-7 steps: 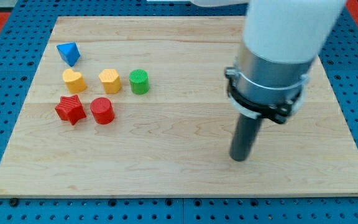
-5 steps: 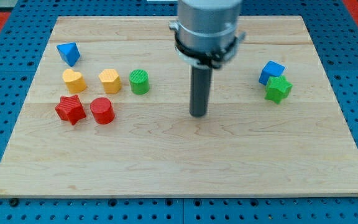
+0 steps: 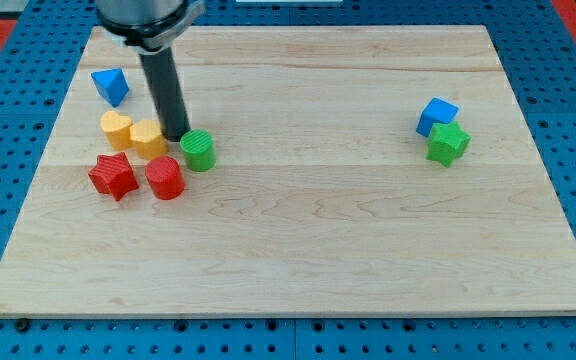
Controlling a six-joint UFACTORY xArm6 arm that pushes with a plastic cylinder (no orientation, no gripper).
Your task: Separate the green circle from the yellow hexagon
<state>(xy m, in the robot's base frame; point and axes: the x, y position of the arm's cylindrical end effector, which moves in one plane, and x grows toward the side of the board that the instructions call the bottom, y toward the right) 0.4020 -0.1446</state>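
Observation:
The green circle (image 3: pixel 198 150) lies at the board's left, just right of the yellow hexagon (image 3: pixel 149 139). My tip (image 3: pixel 176 136) rests on the board between the two, touching or nearly touching both, at the hexagon's upper right and the circle's upper left. The hexagon sits against the yellow heart (image 3: pixel 116 129) on its left.
A blue pyramid-like block (image 3: pixel 110 85) lies above the yellow heart. A red star (image 3: pixel 112 176) and a red cylinder (image 3: pixel 164 178) lie below the yellow blocks. A blue cube (image 3: pixel 436 115) and a green star (image 3: pixel 448 143) sit together at the view's right.
My rod swept from the board's right across to the left. The yellow hexagon shifted left and down against the heart, and the green circle moved left and down.

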